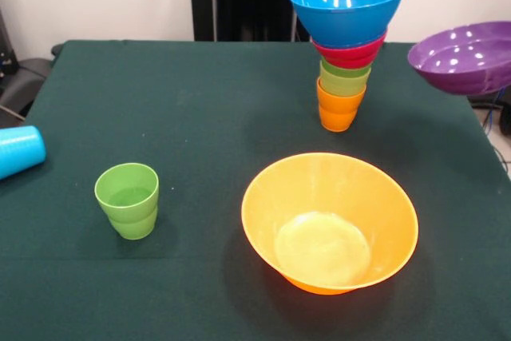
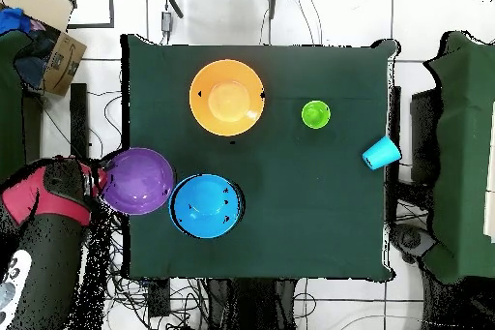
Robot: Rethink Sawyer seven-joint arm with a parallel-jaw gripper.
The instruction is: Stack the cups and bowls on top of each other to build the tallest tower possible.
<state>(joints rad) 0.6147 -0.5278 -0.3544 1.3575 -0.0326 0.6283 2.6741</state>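
I see the tower (image 1: 345, 61) standing on the far right part of the green desk (image 1: 200, 101) in the front view. An orange cup (image 1: 338, 109) is at the bottom. Above it are lime green cups (image 1: 344, 77), two as it seems, then a small red bowl (image 1: 351, 51), and a blue bowl (image 1: 346, 5) sits on top, opening upward. From above, only this blue bowl (image 2: 204, 205) of the tower shows.

The purple bowl (image 1: 465, 57) is at the right border of the front view, just beside the tower and about level with the red bowl. It looks raised above the desk edge and a little tilted. In the overhead view the purple bowl (image 2: 138, 181) hangs over the left edge of the desk, almost touching the blue bowl. The red and black arm (image 2: 53, 200) reaches it from the left. The hand (image 2: 97, 179) is right at the rim of the bowl, and it is clenched.

The big orange bowl (image 1: 383, 213) stands upright on the near part of the desk, well apart from the tower. A green stepped cup (image 1: 128, 200) stands upright alone at the near left. A light blue cup (image 1: 17, 150) lies on its side at the left edge.
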